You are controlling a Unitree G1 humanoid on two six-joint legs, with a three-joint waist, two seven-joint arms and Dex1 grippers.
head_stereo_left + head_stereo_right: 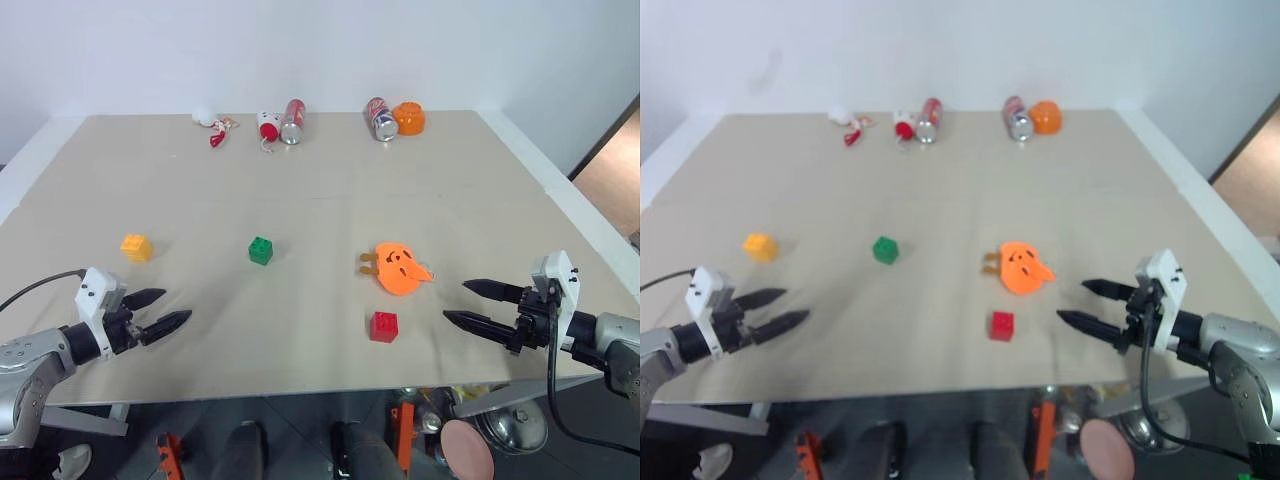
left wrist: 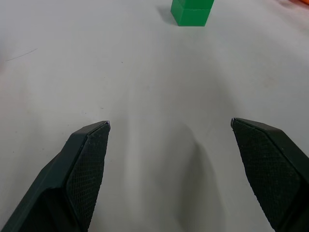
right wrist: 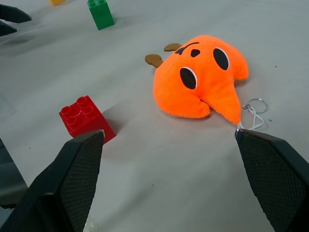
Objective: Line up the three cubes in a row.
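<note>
Three studded cubes lie apart on the beige table [image 1: 320,140]. The yellow-orange cube [image 1: 136,247] sits at the left, the green cube [image 1: 260,250] near the middle, and the red cube [image 1: 383,326] closer to the front edge, right of centre. My left gripper [image 1: 165,309] hovers open over the front left of the table, below the yellow-orange cube and pointing toward the green cube [image 2: 192,11]. Open as well, my right gripper [image 1: 468,303] is at the front right, a little to the right of the red cube [image 3: 86,118]. Neither holds anything.
A flat orange pumpkin-face toy [image 1: 399,267] with a key ring lies just beyond the red cube. Along the far edge are two cans [image 1: 292,121], an orange bowl [image 1: 409,118] and small red-and-white items [image 1: 217,128]. Wide bare table lies between the cubes.
</note>
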